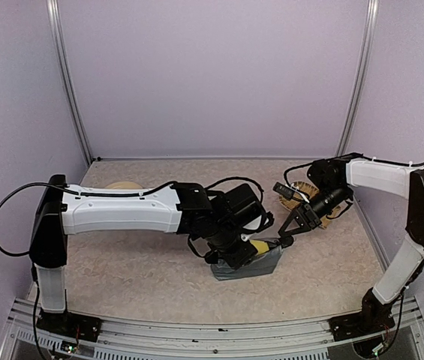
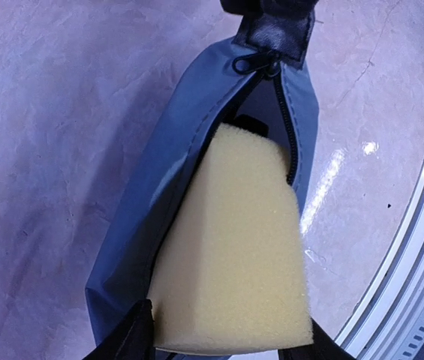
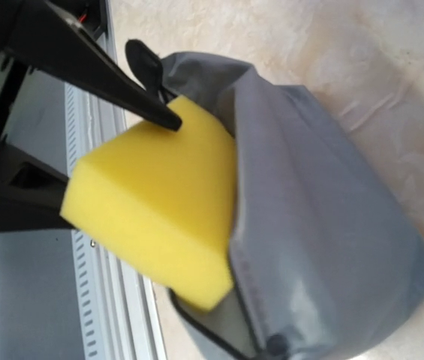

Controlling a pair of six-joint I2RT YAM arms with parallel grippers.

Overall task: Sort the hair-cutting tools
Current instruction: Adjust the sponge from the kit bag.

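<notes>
A yellow sponge [image 1: 259, 246] [image 2: 230, 247] [image 3: 159, 195] sticks halfway out of the unzipped grey pouch [image 1: 266, 265] [image 2: 159, 187] [image 3: 324, 217], which lies near the table's front. My left gripper [image 1: 248, 244] [image 2: 223, 339] straddles the sponge's outer end. Its fingers [image 3: 121, 90] rest along the two sides without denting the foam. My right gripper [image 1: 285, 236] is at the pouch's far end by the black tab [image 2: 275, 34]; its jaws are too small to read. Something dark sits deep in the pouch. The hair-cutting tools are out of view.
A round beige plate [image 1: 121, 184] peeks out behind the left arm at the back left. Another beige rim [image 1: 341, 211] shows under the right arm. The metal rail [image 1: 212, 334] [image 2: 422, 247] [image 3: 99, 300] runs along the near edge, close to the pouch.
</notes>
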